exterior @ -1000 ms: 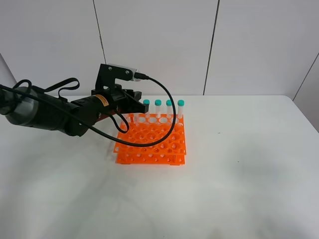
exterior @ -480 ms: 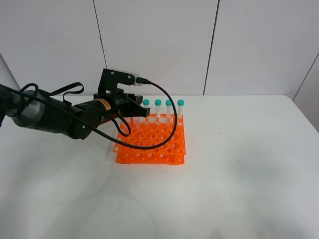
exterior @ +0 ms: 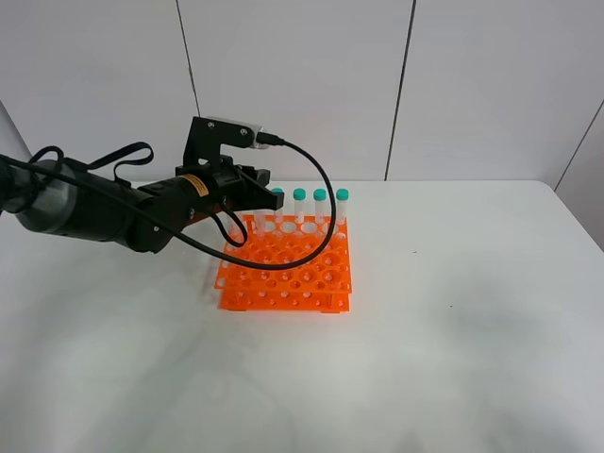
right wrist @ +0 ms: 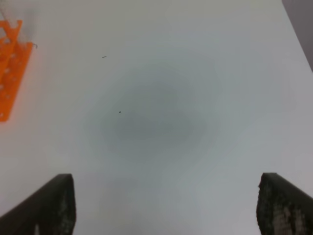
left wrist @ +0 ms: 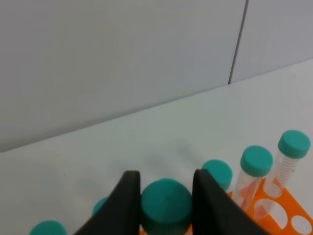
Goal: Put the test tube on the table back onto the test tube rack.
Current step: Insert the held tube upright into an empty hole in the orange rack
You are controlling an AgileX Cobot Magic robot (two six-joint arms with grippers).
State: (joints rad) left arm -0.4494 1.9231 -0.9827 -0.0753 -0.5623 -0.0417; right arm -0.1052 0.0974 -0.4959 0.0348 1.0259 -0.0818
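Left wrist: left jaws clamp the test tube (left wrist: 166,205) cap, body hidden; right jaws apart

The tabletop (exterior: 472,359) is smooth, matt white. The rack (exterior: 288,274) is shiny orange plastic. The tube (left wrist: 166,208) has a matt teal cap. The other tubes (left wrist: 282,170) are clear, smooth plastic. The left tool (left wrist: 166,180) is dull black.

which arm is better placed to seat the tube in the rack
Left: the left gripper holds the test tube at the test tube rack; the right gripper hangs open over the table.
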